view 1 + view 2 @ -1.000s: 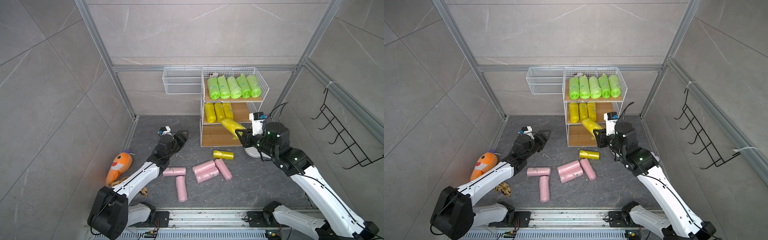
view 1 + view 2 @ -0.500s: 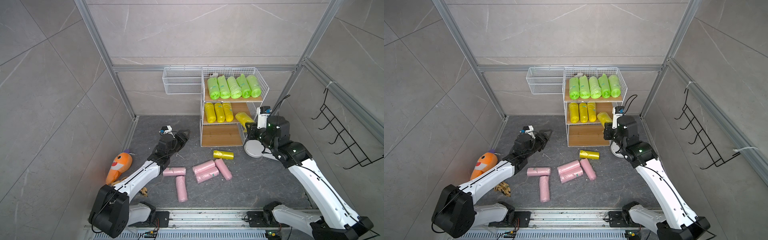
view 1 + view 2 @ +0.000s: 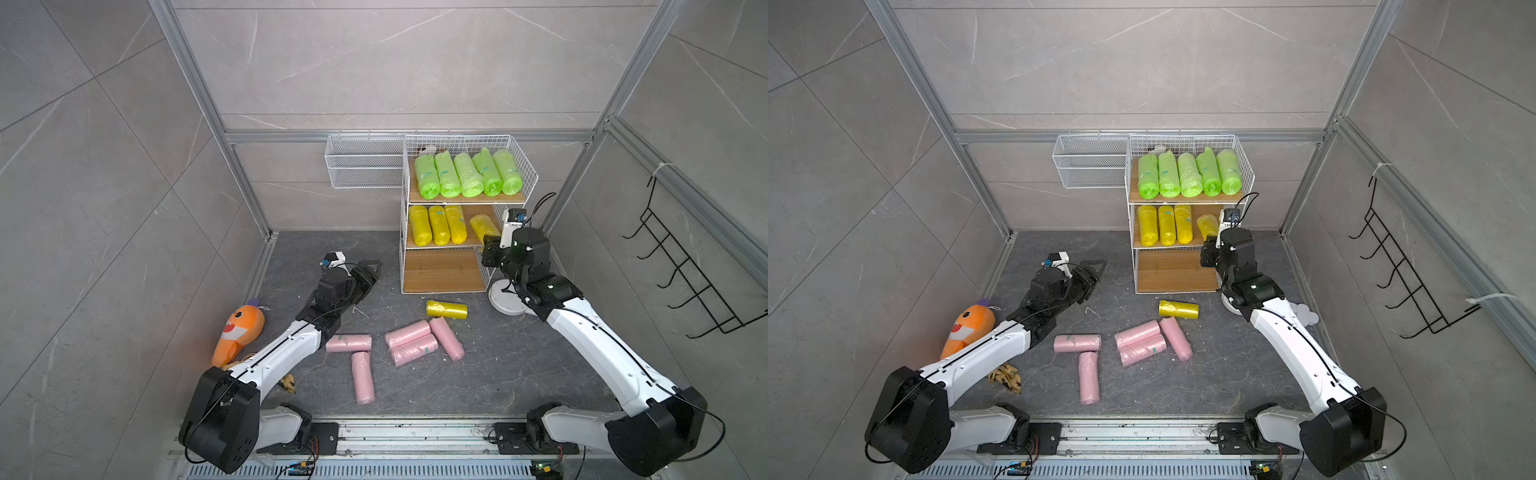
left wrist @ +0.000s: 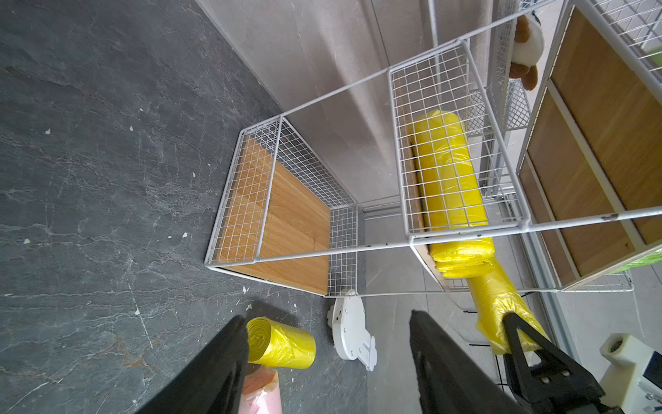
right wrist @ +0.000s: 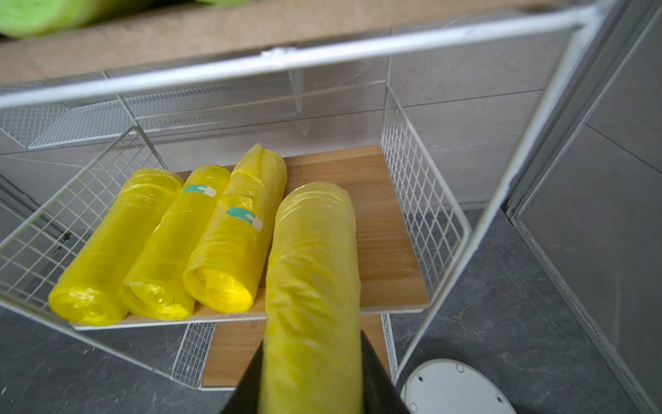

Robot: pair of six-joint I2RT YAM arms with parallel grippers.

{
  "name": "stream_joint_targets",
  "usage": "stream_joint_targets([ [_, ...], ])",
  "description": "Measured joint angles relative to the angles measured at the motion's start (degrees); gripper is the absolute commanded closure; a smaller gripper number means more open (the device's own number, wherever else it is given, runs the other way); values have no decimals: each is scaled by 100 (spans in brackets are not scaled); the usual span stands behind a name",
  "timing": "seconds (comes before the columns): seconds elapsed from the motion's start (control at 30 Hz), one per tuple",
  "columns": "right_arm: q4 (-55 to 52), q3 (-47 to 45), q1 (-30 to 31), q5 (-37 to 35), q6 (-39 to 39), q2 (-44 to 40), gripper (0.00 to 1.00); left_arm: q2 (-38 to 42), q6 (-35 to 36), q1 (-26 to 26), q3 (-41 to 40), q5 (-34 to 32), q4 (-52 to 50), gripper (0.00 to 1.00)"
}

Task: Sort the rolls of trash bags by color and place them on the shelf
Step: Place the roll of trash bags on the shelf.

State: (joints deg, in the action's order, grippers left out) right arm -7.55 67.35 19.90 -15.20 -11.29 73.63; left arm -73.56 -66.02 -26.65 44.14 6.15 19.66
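The yellow roll (image 5: 311,272) was clamped between the closed fingers of the right hand (image 5: 311,358), its far end reaching over the middle board (image 5: 390,251) of the shelf (image 3: 527,178) and its near end sticking out past the board's front edge. It lay just beside the three yellow rolls (image 3: 436,224) already lined up there, with a strip of bare board showing between in both top views. Whether it already rested on the wood could not be told.

On the top tier, five green rolls (image 3: 467,174) sat side by side, so that colour looked finished. Yellow was nearly done: one more yellow roll (image 3: 446,309) lay on the worktop (image 3: 519,374) just in front of the shelf. The five pink rolls (image 3: 409,338) were all on the worktop too, and the bottom board (image 3: 442,272) stood bare, presumably meant for them.

The left hand (image 3: 370,270) hung over the worktop, well apart from the pink rolls, its fingers spread and nothing between them.

A second earlier the held roll had slanted in front of the shelf. It had since been pushed in at the middle tier's right side, while the left arm had barely shifted
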Motion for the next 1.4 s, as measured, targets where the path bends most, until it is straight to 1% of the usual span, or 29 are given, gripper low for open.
stream_joint_targets([
  [0.1,474,-214,0,-83,85,205,70,-2,-2,0,0,17,7,26],
  [0.23,1027,-238,0,-160,166,566,68,-22,-11,0,0,46,7,26],
  [0.4,1526,-258,0,-229,249,841,67,-22,-13,-11,0,46,7,26],
  [0.67,2098,-278,0,-243,297,1158,61,-9,-13,-11,-2,46,4,26],
  [0.93,2291,-278,-2,-122,179,1270,55,136,-13,-11,-79,44,0,26],
  [1.17,2328,-278,-7,79,-72,1270,46,170,-15,-11,-101,42,2,26],
  [1.4,2317,-343,-4,153,-160,1078,43,175,-13,-11,-133,42,2,25],
])
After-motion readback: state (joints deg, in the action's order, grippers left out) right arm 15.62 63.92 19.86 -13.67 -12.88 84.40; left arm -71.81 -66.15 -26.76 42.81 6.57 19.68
